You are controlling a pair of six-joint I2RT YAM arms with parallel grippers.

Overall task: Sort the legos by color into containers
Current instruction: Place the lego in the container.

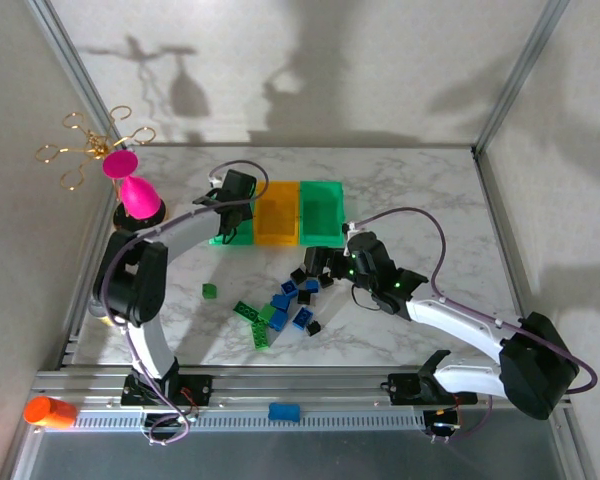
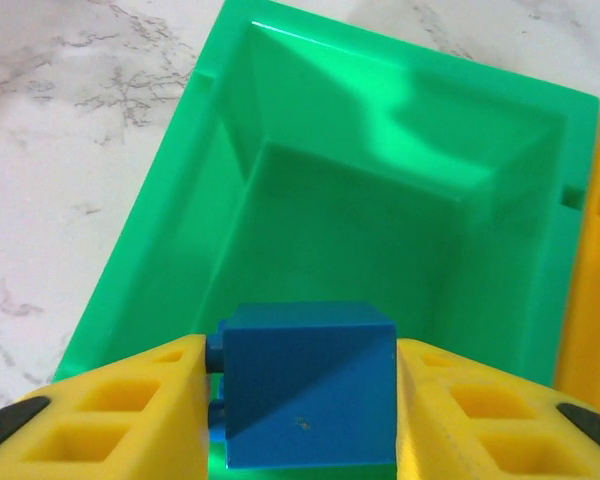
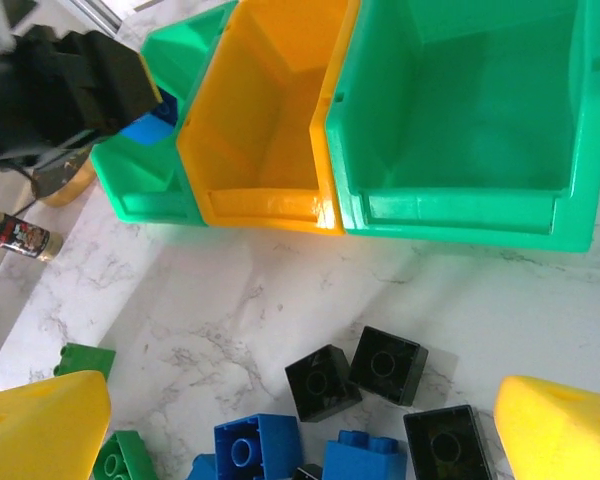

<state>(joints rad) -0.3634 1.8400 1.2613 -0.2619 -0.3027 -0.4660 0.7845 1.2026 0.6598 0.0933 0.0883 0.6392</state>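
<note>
Over the left green bin (image 2: pixel 170 250), the left pincer (image 2: pixel 302 405) grips a blue brick (image 2: pixel 310 385); next it should open and drop it. The right pincer (image 3: pixel 300 425) hangs open.

The top external camera sits high above and behind the arm bases (image 1: pixel 170 390), looking steeply down on the whole desk (image 1: pixel 410 190) toward the far wall (image 1: pixel 310 60). The left wrist camera hovers very near the left green bin (image 2: pixel 160 230), peering down past the left claw (image 2: pixel 305 420) into the hollow. The right wrist camera rides low, facing forward across loose legos (image 3: pixel 322 383) to the containers' (image 3: pixel 265 205) near fronts (all three in a row). Both wrist views share that left bin and the blue brick (image 2: pixel 310 380) that claw grips.
</note>
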